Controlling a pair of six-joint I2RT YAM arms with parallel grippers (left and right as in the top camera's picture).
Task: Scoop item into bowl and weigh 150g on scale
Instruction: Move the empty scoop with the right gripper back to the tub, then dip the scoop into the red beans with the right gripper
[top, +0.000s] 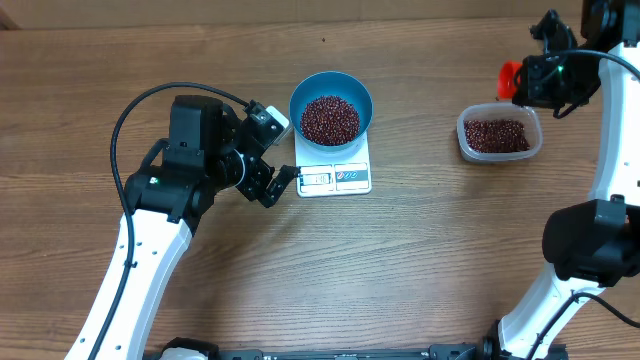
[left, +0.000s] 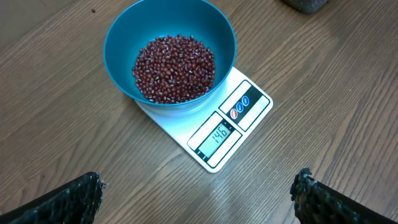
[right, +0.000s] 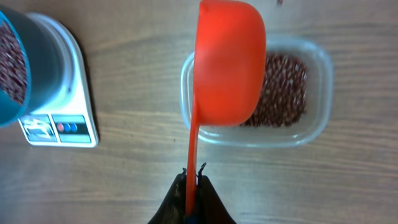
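Note:
The blue bowl (top: 301, 98) stands on the white scale (top: 352, 178) and holds a heap of red-brown beans (top: 330, 119). In the left wrist view the bowl (left: 119, 38), its beans (left: 174, 67) and the scale (left: 255, 99) lie ahead, and the display (left: 217, 134) reads 146. My left gripper (top: 290, 150) hovers open just left of the scale, its fingers (left: 69, 200) wide apart with nothing between them. My right gripper (right: 194, 177) is shut on the handle of an orange scoop (right: 230, 62), held above the tub. The scoop's inside is hidden.
A clear plastic tub (top: 463, 135) with more beans (top: 496, 135) sits at the right; the right wrist view shows the tub (right: 320, 124) under the scoop, with the scale (right: 59, 127) and bowl (right: 37, 68) to its left. Both arm bases stand at the table's front.

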